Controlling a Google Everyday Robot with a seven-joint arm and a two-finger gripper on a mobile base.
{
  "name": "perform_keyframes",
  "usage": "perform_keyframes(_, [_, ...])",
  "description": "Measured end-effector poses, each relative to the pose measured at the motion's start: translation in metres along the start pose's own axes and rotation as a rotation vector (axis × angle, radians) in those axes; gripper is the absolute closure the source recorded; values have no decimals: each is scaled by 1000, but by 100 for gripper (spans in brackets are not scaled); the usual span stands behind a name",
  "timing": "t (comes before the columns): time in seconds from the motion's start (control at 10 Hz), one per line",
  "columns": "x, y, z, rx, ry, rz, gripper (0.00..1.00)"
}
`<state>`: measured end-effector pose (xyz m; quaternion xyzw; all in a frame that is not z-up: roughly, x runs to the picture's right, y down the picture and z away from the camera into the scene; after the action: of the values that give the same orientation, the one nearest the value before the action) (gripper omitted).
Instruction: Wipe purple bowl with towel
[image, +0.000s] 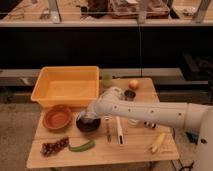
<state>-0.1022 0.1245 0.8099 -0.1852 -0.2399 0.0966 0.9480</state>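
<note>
Purple bowl (86, 126) sits left of centre on the desk (131, 153), nearer the front edge. The orange bowl (56, 118) is just beside it on the left, and the yellow tub (65, 87) stands behind it at the back left corner. The end effector (90, 118) is down in the bowl's mouth; whether it is open or closed cannot be told. Bare wood lies along the front edge between the green pod (81, 146) and the banana (157, 143).
</note>
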Motion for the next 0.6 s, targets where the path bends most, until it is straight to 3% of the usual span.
perform_keyframes(0.2, [-21, 8, 2, -16, -32, -20, 100])
perform_keyframes(0.6, [-25, 46, -17, -96, -92, -58, 100])
